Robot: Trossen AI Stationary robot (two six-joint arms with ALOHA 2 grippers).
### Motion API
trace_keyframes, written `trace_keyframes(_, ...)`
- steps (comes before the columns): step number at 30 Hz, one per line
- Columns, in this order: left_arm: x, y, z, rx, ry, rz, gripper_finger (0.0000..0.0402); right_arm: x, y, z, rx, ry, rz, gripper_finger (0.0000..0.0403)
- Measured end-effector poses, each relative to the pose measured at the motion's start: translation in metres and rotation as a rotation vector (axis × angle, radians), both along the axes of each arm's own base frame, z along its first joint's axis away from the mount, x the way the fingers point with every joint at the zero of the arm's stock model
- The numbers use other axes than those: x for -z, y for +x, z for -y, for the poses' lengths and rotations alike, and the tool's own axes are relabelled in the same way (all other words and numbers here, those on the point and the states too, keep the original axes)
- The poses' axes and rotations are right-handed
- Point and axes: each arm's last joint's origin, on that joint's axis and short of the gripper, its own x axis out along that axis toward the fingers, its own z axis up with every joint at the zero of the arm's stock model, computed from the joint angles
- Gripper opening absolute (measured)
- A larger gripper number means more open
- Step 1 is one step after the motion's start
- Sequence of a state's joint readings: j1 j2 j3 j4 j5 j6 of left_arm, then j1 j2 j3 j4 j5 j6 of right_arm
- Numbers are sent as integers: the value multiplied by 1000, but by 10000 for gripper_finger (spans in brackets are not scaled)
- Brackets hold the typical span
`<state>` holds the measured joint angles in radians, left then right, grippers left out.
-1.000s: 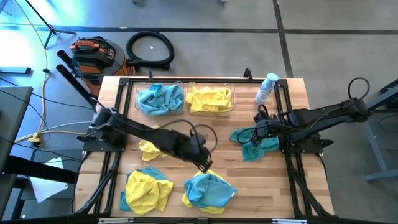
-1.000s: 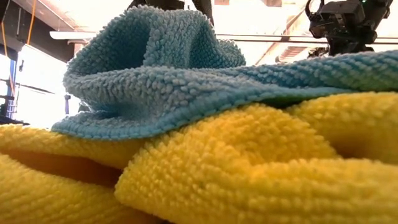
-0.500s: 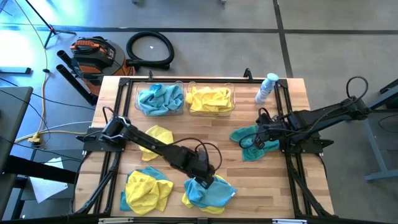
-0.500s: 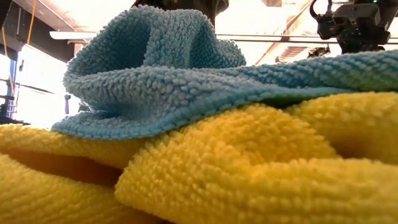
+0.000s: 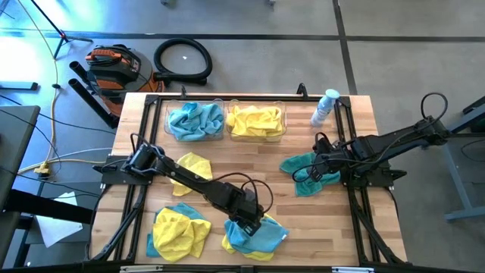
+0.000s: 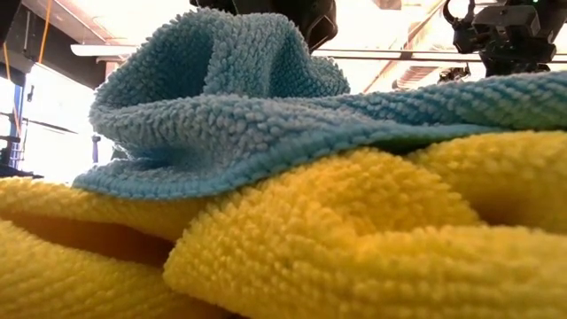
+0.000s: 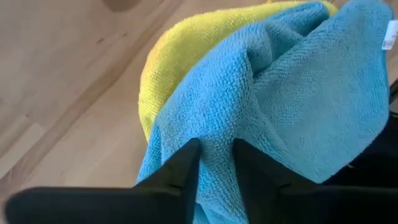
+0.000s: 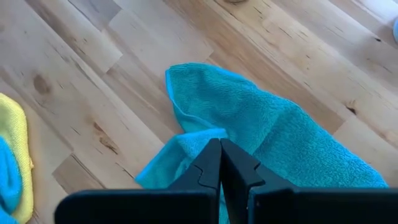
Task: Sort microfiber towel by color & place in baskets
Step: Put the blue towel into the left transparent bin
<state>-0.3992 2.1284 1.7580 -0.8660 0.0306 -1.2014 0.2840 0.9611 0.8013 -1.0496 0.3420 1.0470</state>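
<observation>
A blue towel [image 5: 258,230] lies crumpled on top of a yellow towel [image 5: 236,244] near the table's front edge; the low view shows the same blue towel [image 6: 221,97] and yellow towel [image 6: 354,230] close up. My left gripper [image 7: 216,144] points steeply down and is closing on the blue towel. Two clear baskets stand at the far edge. One basket [image 5: 168,114] holds blue towels, the other [image 5: 285,120] yellow ones. My right gripper [image 8: 221,155] hangs shut over a teal towel [image 5: 307,176] at the right. My left gripper has a raised fold of the blue towel [image 7: 214,171] between its two fingers, near the towel's left edge. The fingers come from above, slanting down. The towel still rests on the yellow towel under it; how many layers are in the fold I cannot tell.
A loose yellow towel [image 5: 191,165] lies left of centre. A yellow and blue pile [image 5: 180,231] sits at the near left. A clear spray bottle [image 5: 324,106] stands at the far right, beside the yellow basket. Bare wood shows in the table's middle.
My left gripper has gone toward the table's near edge and down, from above the bare wood onto the blue towel. In the low view it has sunk in behind the towel's raised top. The towels lie as before.
</observation>
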Motion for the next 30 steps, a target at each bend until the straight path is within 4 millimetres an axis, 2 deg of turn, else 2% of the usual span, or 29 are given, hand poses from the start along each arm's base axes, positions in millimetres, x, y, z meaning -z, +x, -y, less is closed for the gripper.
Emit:
trace_keyframes(5,0,2,-5,-9,-34,-15,9,0,0,0,2,-5,2,0)
trace_keyframes(9,-4,1,-11,2,-28,-15,4,0,0,0,2,-5,2,0)
trace_keyframes(12,-19,-1,-17,31,-20,22,2,0,0,0,2,-6,2,0)
trace_keyframes(16,-50,-8,-34,19,36,98,1,0,0,0,-3,-9,0,0)
trace_keyframes(22,-113,-31,-65,-35,159,291,1,0,0,1,2,-26,5,0)
trace_keyframes(30,-196,-90,-105,-102,354,516,0,-1,0,1,-1,-47,6,0)
